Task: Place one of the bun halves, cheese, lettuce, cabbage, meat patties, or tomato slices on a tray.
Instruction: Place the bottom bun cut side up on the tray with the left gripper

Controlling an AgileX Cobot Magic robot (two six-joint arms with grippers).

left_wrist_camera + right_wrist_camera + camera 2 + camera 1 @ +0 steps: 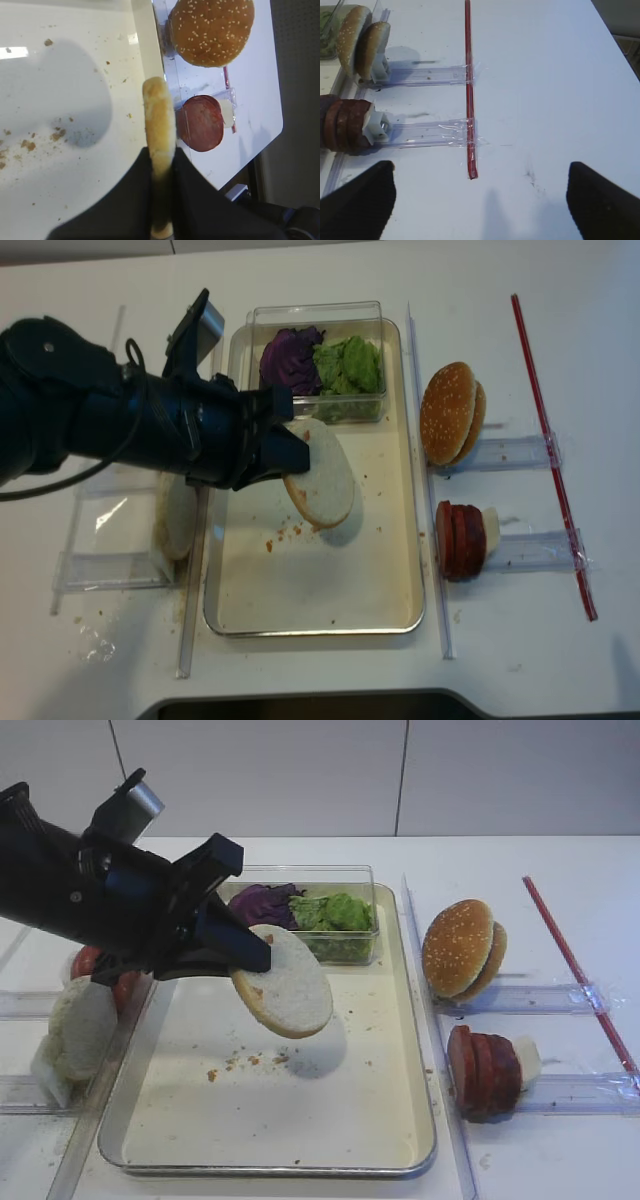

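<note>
The left gripper (243,952) has its fingers pinched tight on the rim of one bun half (284,981), holding the pale disc tilted on edge in the air over the tray (400,1140). The left wrist view shows the bun edge-on, squeezed between the two dark fingers (192,190), with the tray's crumb-speckled floor beneath it and the bun's shadow on that floor. So the bun is above the tray's middle, toward the far half, and not yet resting on it.

A clear box (372,880) at the tray's far edge holds the purple cabbage (262,902) and the green lettuce (335,912) side by side. Another bun half (82,1025) stands in a holder off the tray's left edge, with tomato slices (90,960) just behind it. Off the right edge stand a sesame bun (460,948) and, nearer the front, the stacked meat patties (483,1070).

The right gripper (480,200) hangs over bare table beyond the red strip (468,90), its fingers spread wide with nothing between them.

As I judge it, the pick and carry are done; what remains is lowering the bun to the tray floor and letting go.
</note>
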